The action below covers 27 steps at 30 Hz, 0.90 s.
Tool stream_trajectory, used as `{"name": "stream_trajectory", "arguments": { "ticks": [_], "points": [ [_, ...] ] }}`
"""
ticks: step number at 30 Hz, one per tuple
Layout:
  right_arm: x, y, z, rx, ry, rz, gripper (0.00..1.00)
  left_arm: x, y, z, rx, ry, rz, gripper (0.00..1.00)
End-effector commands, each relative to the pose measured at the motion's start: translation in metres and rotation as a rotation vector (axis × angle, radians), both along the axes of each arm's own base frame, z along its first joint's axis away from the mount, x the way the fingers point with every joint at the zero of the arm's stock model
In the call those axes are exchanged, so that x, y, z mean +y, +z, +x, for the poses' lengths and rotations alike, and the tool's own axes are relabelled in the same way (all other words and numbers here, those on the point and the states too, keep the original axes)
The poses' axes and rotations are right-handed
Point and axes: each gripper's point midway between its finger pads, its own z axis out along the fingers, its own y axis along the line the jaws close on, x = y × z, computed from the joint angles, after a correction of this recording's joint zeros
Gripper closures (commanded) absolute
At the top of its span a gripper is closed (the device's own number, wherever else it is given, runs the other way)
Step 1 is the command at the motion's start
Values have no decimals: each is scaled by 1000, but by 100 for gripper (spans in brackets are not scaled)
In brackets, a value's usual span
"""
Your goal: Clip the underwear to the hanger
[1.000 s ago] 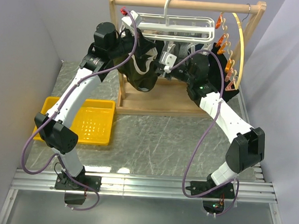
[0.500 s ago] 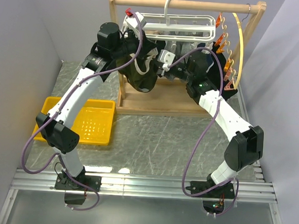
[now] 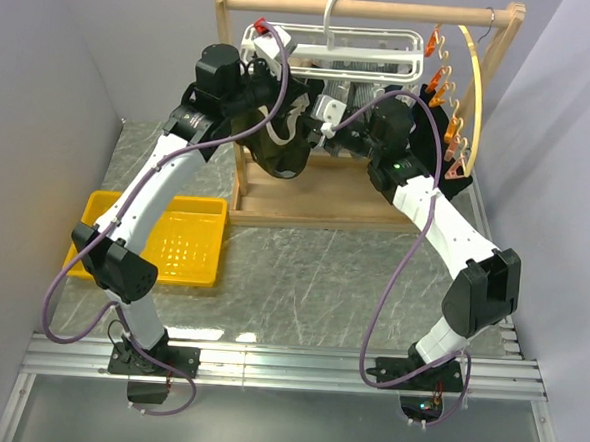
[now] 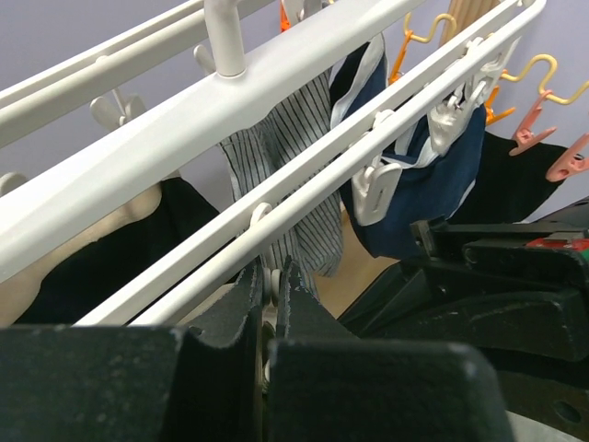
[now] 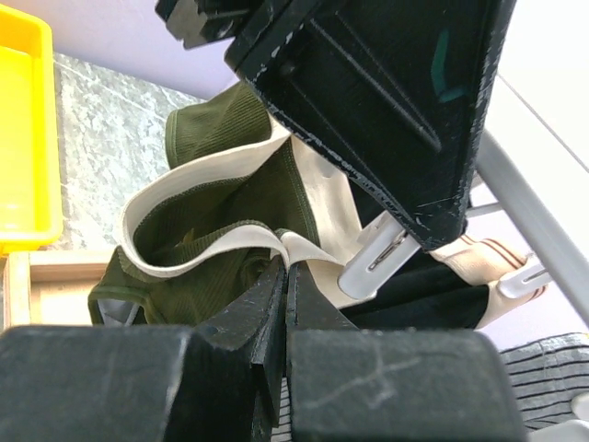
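The underwear (image 3: 275,148), olive-green with a beige waistband (image 5: 198,253), hangs bunched under the left end of the white hanger (image 3: 338,49). My right gripper (image 5: 287,267) is shut on a fold of that waistband, just below a white clip (image 5: 377,261). My left gripper (image 4: 270,278) is shut on the clip's top, right under a hanger bar (image 4: 276,87); in the right wrist view its black fingers (image 5: 386,101) reach down over the clip. The clip's lower end lies beside the waistband; whether it bites the cloth I cannot tell.
The hanger hangs from a wooden rack (image 3: 368,7) with a wooden hoop of orange clips (image 3: 472,87) at its right. A striped garment (image 4: 285,170), a navy garment (image 4: 433,189) and a black one (image 5: 433,299) are clipped on. A yellow tray (image 3: 189,240) lies at left.
My right gripper has edged upward and my left one downward, both still under the hanger's left end, the right one lifting the waistband toward the clip. Both stay shut.
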Motion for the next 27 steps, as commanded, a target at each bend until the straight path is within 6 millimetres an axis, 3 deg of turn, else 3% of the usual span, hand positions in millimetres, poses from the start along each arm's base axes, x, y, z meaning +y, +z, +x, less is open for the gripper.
{"name": "stream_trajectory", "arguments": {
  "ticks": [1, 16, 22, 27],
  "points": [
    [0, 38, -6, -79, 3, 35, 100, 8, -149, -27, 461, -22, 278, 100],
    [-6, 46, -1, -106, -33, 29, 100, 12, -154, -25, 474, -2, 315, 100],
    [-6, 49, 0, -111, -39, 30, 100, 12, -154, -23, 493, 10, 308, 78],
    [-7, 52, 3, -120, -47, 29, 100, 12, -149, -23, 487, 19, 297, 74]
  ]
}}
